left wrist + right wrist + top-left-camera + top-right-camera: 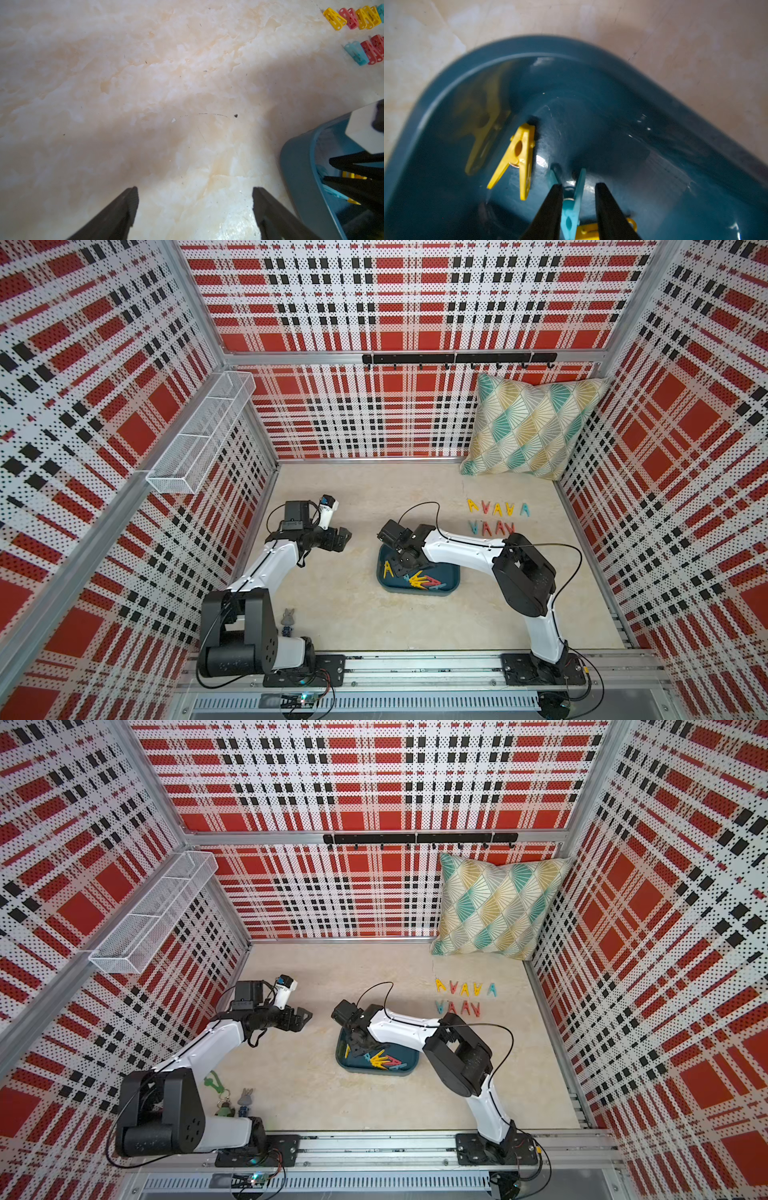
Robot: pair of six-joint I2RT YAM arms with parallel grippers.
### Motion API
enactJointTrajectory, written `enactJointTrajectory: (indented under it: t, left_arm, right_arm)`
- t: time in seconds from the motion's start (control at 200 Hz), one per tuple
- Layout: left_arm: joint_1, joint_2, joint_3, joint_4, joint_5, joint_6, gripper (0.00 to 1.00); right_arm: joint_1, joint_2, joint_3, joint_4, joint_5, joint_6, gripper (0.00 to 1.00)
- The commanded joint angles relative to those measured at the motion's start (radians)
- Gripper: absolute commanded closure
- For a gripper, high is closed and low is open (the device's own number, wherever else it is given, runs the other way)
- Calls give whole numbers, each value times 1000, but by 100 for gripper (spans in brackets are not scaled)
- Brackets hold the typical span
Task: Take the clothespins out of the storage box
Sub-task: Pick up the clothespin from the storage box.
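The teal storage box [451, 574] [409, 1071] lies on the marble table, right of centre. Inside it, one yellow clothespin [388, 568] lies apart from a mixed heap of clothespins [424, 581]. My right gripper [410, 565] [579, 185] reaches down into the box. Its jaws straddle a light blue clothespin [571, 216]: one finger touches it and a gap shows at the other. The yellow clothespin [521, 153] lies just beside them. My left gripper [347, 537] [195, 188] hovers open and holds nothing, left of the box rim [295, 166].
Two rows of clothespins [496, 509] [492, 527] lie on the table behind the box. A patterned pillow [532, 431] leans in the far right corner. A white wire basket [199, 435] hangs on the left wall, and a hook rail [457, 358] on the back wall. Small toys [245, 1100] lie near the left arm's base.
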Motion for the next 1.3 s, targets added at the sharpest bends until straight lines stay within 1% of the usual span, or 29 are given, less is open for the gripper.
enactJointTrajectory:
  t: [0.0, 0.241, 0.321, 0.416, 0.466, 0.566, 0.747, 0.867, 0.902, 1.298]
  left_arm:
    - [11, -16, -7, 8, 16, 3, 9]
    - [11, -19, -8, 9, 19, 3, 9]
    - [11, -19, -8, 9, 20, 3, 9]
    - [12, -20, -8, 9, 22, 3, 9]
    - [12, -19, -9, 8, 22, 3, 9]
    - [12, -20, -9, 9, 23, 2, 9]
    - [12, -21, -9, 8, 27, 3, 9]
    - [11, -23, -8, 9, 28, 3, 9]
    - [11, -22, -8, 8, 29, 3, 9]
    - [11, -24, -9, 6, 30, 2, 8]
  right_arm:
    - [-11, 17, -13, 4, 1, 23, 67]
    - [-11, 47, -24, 20, -4, 28, 68]
    - [-12, 53, -27, 27, -6, 31, 70]
    - [-15, 56, -33, 29, -5, 31, 75]
    - [-15, 52, -36, 32, -2, 31, 80]
    - [-17, 38, -41, 35, 5, 31, 87]
    - [-20, -6, -41, 29, 35, 31, 94]
    - [-23, -42, -39, 26, 44, 31, 96]
    - [-24, -52, -39, 24, 46, 60, 96]
    - [-60, -179, -50, 12, 48, 67, 99]
